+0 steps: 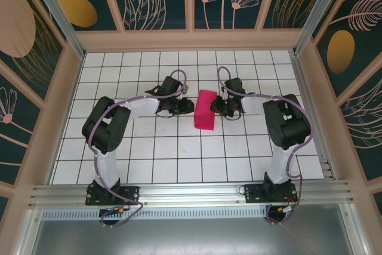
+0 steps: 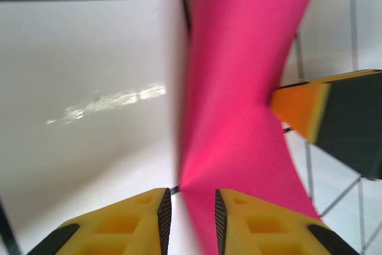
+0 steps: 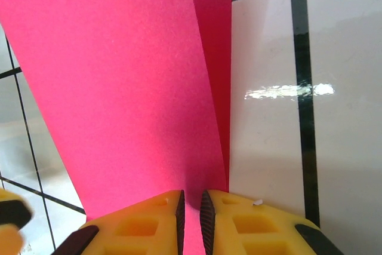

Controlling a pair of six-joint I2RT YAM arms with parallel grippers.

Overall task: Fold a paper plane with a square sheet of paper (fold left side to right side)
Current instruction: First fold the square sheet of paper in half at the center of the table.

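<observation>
The square sheet of paper [image 1: 206,114] is magenta-pink and stands doubled over between my two grippers in the middle of the tiled floor. No paper plane shape is in view. My left gripper [image 1: 186,107] is at the sheet's left side. In the left wrist view its jaws [image 2: 193,198] stand apart with the paper [image 2: 239,88] running into the gap against the right pad and white floor showing beside it. My right gripper [image 1: 216,107] is at the sheet's right side. Its pads [image 3: 192,198] are nearly together, pinching the paper [image 3: 119,88] where two layers meet.
The white tiled floor [image 1: 179,153] with black grid lines is fenced by wooden walls [image 1: 71,82] on three sides. A metal rail [image 1: 191,192] with both arm bases runs along the near edge. One orange finger [image 2: 304,108] of the right gripper touches the paper's far side.
</observation>
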